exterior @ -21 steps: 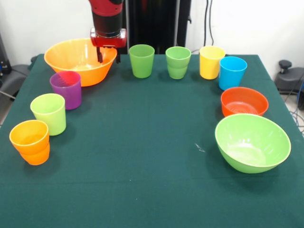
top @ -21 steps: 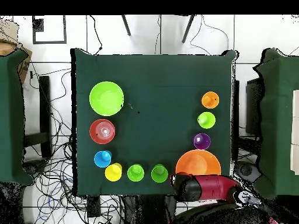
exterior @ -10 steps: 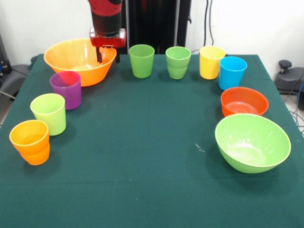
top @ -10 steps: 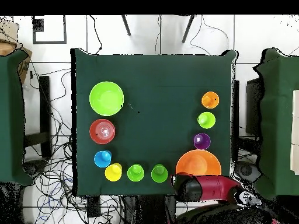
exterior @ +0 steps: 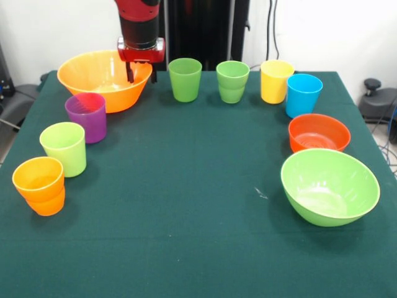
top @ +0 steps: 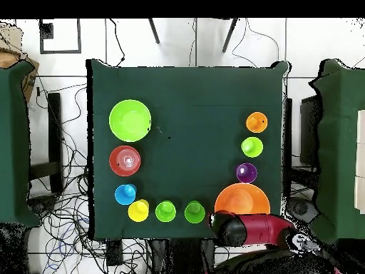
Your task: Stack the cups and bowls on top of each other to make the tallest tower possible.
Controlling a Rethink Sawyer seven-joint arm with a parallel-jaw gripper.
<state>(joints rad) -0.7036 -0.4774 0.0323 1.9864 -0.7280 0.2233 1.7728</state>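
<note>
Cups (exterior: 185, 79) upright, mouths up, bowls (exterior: 329, 185) likewise

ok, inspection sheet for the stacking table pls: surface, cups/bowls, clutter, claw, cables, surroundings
Surface: green cloth, a small pale mark near the lime bowl.
Job's things: orange bowl, red-orange bowl, lime bowl; orange cup, lime cup, purple cup, two green cups, yellow cup, blue cup. No tower built.
Clutter: nothing seen.
Claw: claw at the orange bowl's rim; open.
Cables: loose cables on the floor.
Surroundings: neighbouring green tables.
</note>
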